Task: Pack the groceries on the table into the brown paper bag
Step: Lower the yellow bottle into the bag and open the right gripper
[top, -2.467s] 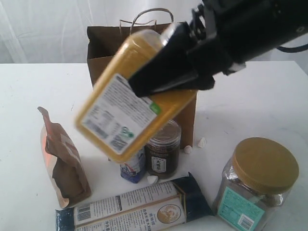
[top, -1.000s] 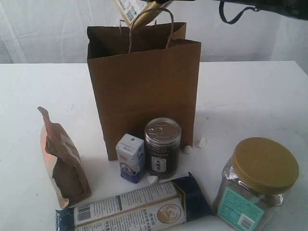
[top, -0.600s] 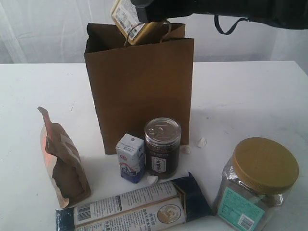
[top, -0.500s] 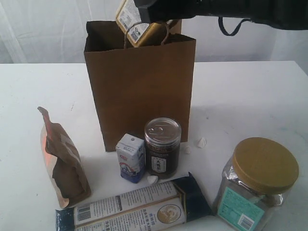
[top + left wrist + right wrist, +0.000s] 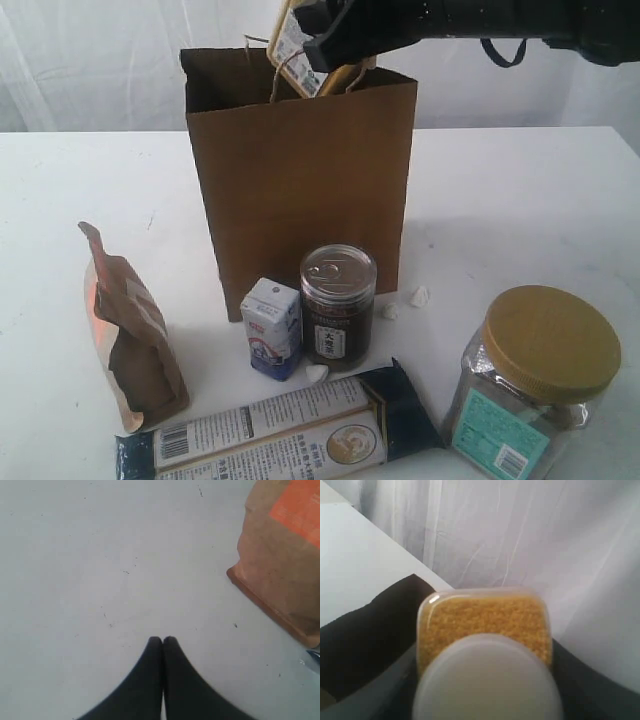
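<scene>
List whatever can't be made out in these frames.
- Inside of the tall brown kraft paper bag: exterior view, behind its front wall.
- Lower end of the yellow-grain clear bottle: exterior view, behind the bag rim.
- Part of the long blue-white packet: exterior view, cut by bottom edge.

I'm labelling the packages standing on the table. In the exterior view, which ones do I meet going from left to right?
brown pouch → small white-blue carton → dark pull-tab jar → big gold-lidded clear jar
</scene>
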`<move>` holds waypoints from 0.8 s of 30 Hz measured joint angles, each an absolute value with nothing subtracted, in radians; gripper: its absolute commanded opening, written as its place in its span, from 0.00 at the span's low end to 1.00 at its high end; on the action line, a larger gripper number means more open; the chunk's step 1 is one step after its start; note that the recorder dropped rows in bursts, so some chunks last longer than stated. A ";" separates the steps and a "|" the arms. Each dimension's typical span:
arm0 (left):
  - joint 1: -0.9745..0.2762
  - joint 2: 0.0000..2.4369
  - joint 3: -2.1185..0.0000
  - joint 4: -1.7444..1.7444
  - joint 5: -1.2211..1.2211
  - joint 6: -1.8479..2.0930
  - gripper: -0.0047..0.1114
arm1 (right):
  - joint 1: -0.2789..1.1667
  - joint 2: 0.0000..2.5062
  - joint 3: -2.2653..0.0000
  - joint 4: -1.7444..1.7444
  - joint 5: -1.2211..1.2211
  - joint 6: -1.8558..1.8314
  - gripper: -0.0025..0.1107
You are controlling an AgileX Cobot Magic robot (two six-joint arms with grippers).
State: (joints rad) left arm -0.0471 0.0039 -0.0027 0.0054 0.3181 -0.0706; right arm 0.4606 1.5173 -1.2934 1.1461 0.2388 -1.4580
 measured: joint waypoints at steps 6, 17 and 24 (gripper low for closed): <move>-0.047 0.004 -0.003 0.000 0.318 -0.071 0.04 | 0.461 1.517 -1.293 1.146 0.214 -1.458 0.04; -0.047 0.004 -0.003 0.000 0.318 -0.071 0.04 | 0.461 1.517 -1.293 1.146 0.276 -1.456 0.29; -0.047 0.004 -0.003 0.000 0.318 -0.071 0.04 | 0.461 1.517 -1.293 1.146 0.294 -1.456 0.51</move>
